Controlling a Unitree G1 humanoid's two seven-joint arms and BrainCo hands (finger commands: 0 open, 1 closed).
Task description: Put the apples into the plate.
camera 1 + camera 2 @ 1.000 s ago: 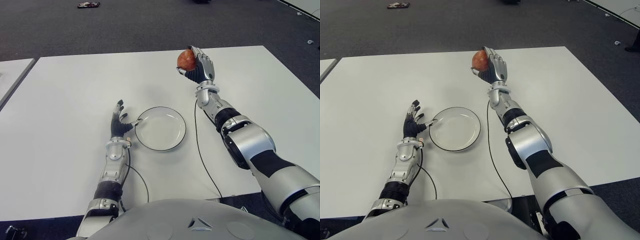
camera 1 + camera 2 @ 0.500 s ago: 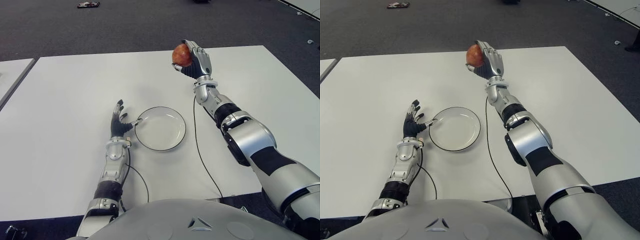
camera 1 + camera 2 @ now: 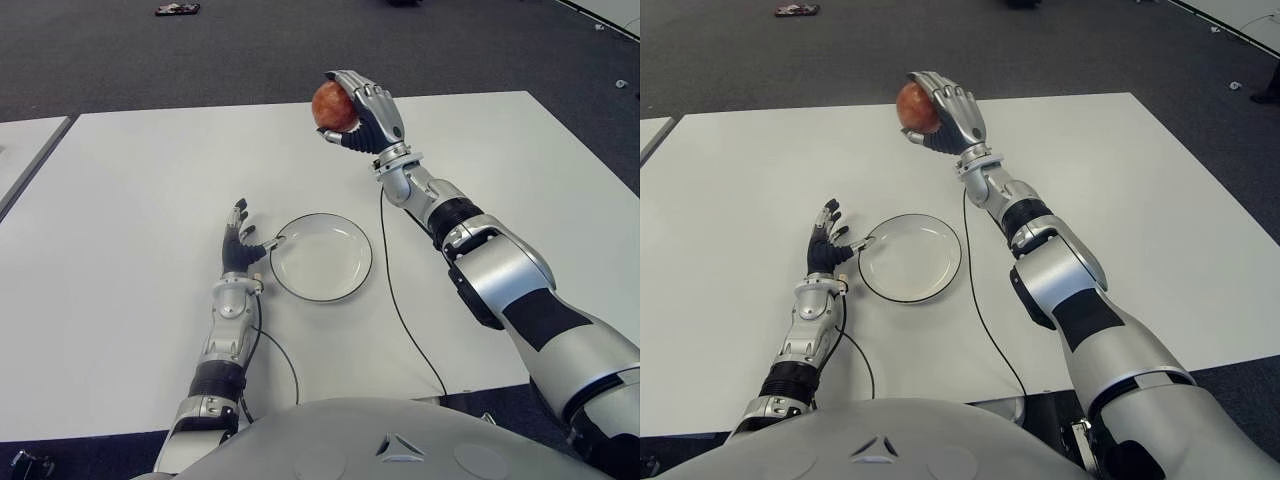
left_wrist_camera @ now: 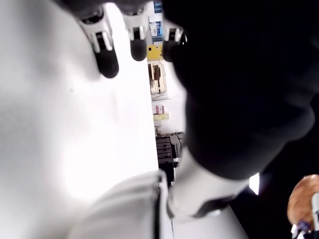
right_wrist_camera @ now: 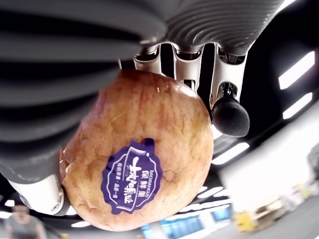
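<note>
Apple (image 3: 334, 105), red with a yellowish blush, sat in the upper middle of the left eye view, raised off the counter (image 3: 130, 180) and gripped by the right hand (image 3: 362, 110). The fingers (image 5: 229, 107) of that hand were clenched around the fruit, curling over its far side while the thumb pressed it from below; the right wrist view showed a purple sticker (image 5: 132, 181) on the apple's skin between them. The right arm stretched from the lower right corner of the frame up toward the far edge of the counter.

Below and slightly left of the apple, near the centre of the frame, lay the plate (image 3: 352, 283), white with a dark rim, holding nothing. The apple was well apart from it, above the counter's far part.

The left hand (image 3: 240, 248) showed just left of the plate, its fingers (image 4: 107, 59) released and spread, grasping nothing; one fingertip reached close to the plate's rim, though contact could not be made out. A thin black cable (image 3: 400, 310) ran across the counter to the right of the plate.
</note>
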